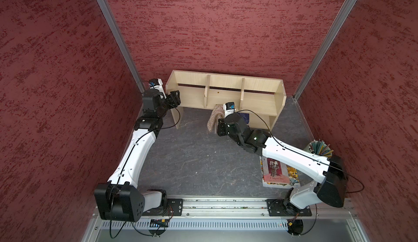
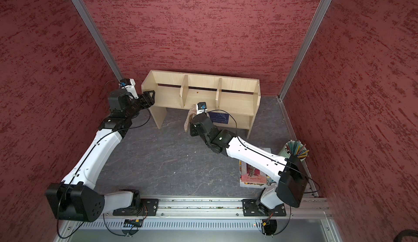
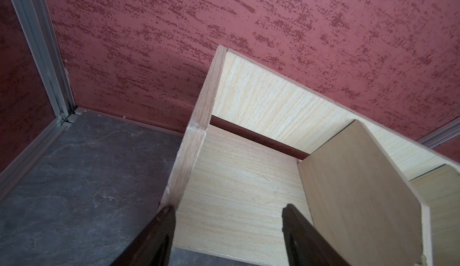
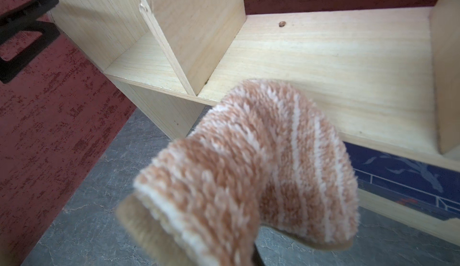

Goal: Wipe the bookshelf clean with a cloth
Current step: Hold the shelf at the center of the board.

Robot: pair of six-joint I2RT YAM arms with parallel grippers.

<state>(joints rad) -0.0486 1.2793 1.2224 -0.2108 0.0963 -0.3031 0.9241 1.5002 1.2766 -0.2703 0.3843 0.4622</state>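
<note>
Cloth [image 4: 249, 165] draped from clamped right pincer [image 1: 219, 126] at bookshelf [image 1: 260, 102] front | left pincer [image 3: 227, 210] wide

Open grey floor [image 1: 192, 157] before the bookshelf [image 1: 260, 102]; two upright dividers [image 1: 242, 91] between its three top bays.

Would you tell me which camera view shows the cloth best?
The right wrist view: the cloth fills it, stripes and pile clear. Both top views show only a small draped strip, partly behind the right arm; the left wrist view shows none.
</note>
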